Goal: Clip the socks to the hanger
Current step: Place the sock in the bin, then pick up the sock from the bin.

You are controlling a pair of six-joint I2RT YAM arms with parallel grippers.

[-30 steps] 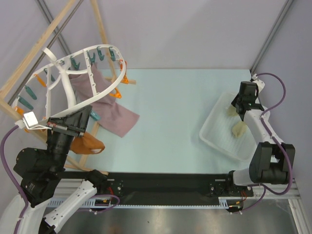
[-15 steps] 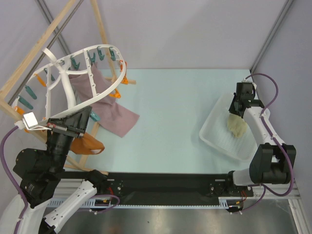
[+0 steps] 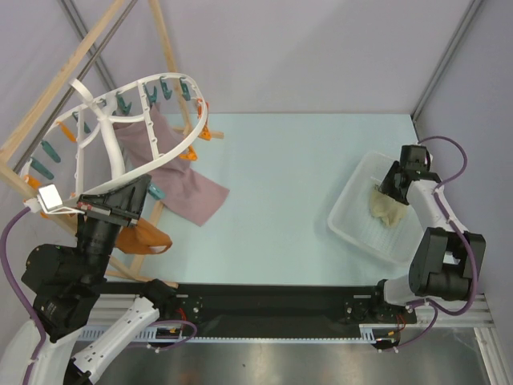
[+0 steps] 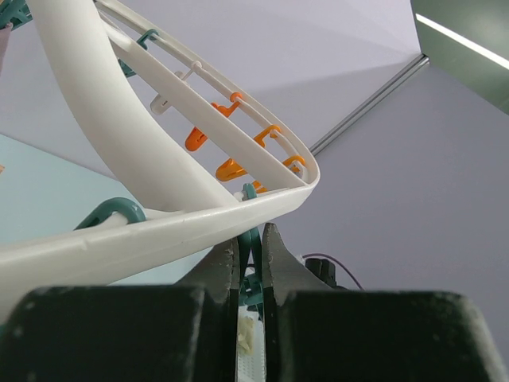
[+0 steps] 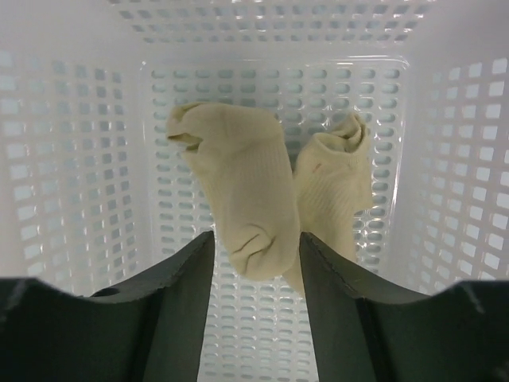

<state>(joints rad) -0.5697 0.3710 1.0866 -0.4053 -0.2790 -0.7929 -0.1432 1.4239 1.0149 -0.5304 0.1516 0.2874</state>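
Your right gripper is about half open, low inside the white perforated basket at the right side of the desk. Its two fingers stand either side of the near end of one of the socks. From the wrist view you cannot tell whether the pads touch the fabric. Nothing is pinched between them.

Both socks lie on the basket floor, side by side and touching. The left one is the longer and overlaps the edge of the right one. The basket walls rise close on the left, the right and the far side of the gripper, so there is little room around it.

Your left gripper is closed to a narrow slit at the near left. It clamps a thin teal part just under the rim of the hanger. The hanger is raised off the desk and tilted steeply, its far edge high. Teal pegs and orange pegs line its rim.

Behind and to the left of the hanger leans a wooden frame. A mauve-pink cloth hangs below the hanger and spreads onto the desk. An orange-brown cloth sits just beside the left arm, near the desk's front edge. The socks and the hanger are well apart, with open desk between them.
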